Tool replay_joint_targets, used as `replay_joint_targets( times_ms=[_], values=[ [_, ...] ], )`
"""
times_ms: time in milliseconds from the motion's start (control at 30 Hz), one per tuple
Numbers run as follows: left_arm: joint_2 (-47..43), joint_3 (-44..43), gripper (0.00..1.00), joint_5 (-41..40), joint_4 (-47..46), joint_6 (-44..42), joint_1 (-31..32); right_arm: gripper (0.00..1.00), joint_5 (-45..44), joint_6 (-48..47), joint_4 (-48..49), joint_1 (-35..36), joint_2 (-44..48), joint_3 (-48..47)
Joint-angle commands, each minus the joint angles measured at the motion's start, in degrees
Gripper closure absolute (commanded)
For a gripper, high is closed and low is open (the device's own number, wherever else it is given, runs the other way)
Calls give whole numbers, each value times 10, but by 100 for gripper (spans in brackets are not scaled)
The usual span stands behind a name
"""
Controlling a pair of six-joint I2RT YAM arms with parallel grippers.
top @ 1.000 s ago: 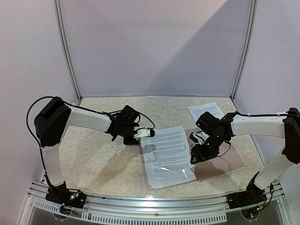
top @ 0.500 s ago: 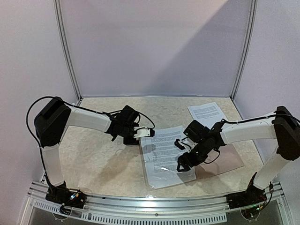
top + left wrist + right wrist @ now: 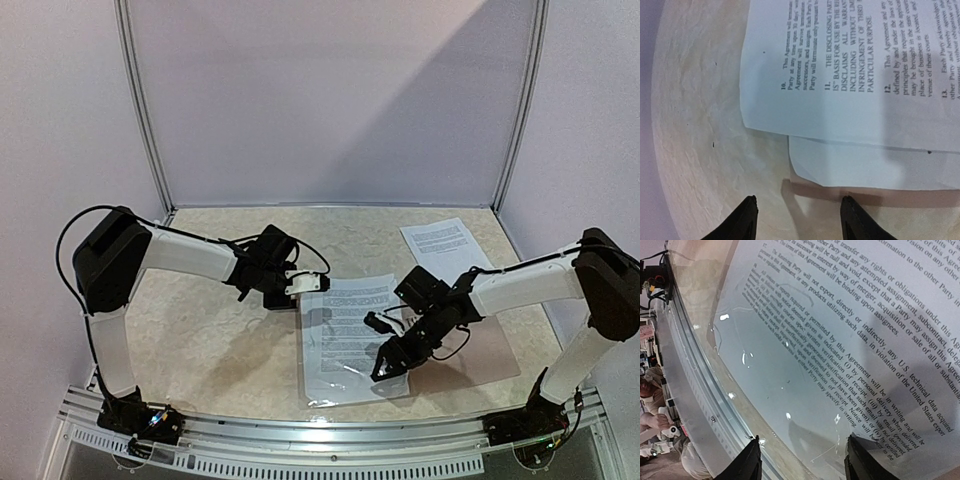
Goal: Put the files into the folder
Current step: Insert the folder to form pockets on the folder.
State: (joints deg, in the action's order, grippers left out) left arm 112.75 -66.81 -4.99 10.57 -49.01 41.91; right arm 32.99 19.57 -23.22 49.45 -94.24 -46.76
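**Both claws spread above the printed sheets, folder at their right side**

The files (image 3: pixel 345 325), a stack of white sheets printed with black text, lie flat on the table (image 3: pixel 210 340). They sit around the middle of its width and reach almost to its near edge. In the right wrist view a clear sleeve (image 3: pixel 790 390) covers the near part of the top page. It is glossy and dotted with bright glints, and the print reads through it.

The right gripper (image 3: pixel 385 368) hangs over the stack's near right part, pointing down toward the near edge. Its two fingers are spread apart with nothing between them (image 3: pixel 802 455), and only the covered page shows below.

The folder (image 3: pixel 485 350), flat and tan, lies toward the table's right edge. The sheets' right side overlaps its left part.

Further back, the left gripper (image 3: pixel 300 285) sits at the stack's far left corner, reaching in from the left. Its fingers are also spread and grip nothing (image 3: pixel 799 215). In the left wrist view the corners of two sheets lie slightly offset from each other, just beyond the fingertips and not touching them.

A single loose sheet (image 3: pixel 438 238) lies apart from the stack near the far right corner.
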Motion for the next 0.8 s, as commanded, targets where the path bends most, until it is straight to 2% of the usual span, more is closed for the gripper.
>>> replay_joint_targets(
  times_ms=[0,167,300,433,567,767],
  values=[
    [36,31,41,-1,61,4,-2,47,54,15,28,-5,-6,12],
    [35,35,41,-1,61,5,-2,55,87,41,74,-7,-10,35],
    [34,36,41,-2,62,6,-2,56,53,51,53,-8,-21,32],
    [32,38,41,-2,61,5,-2,63,31,49,34,-7,-31,31],
    [33,36,41,-3,64,7,-2,72,56,61,65,-7,-35,43],
    [36,35,41,0,67,14,-3,75,98,73,90,-7,-47,49]
  ],
)
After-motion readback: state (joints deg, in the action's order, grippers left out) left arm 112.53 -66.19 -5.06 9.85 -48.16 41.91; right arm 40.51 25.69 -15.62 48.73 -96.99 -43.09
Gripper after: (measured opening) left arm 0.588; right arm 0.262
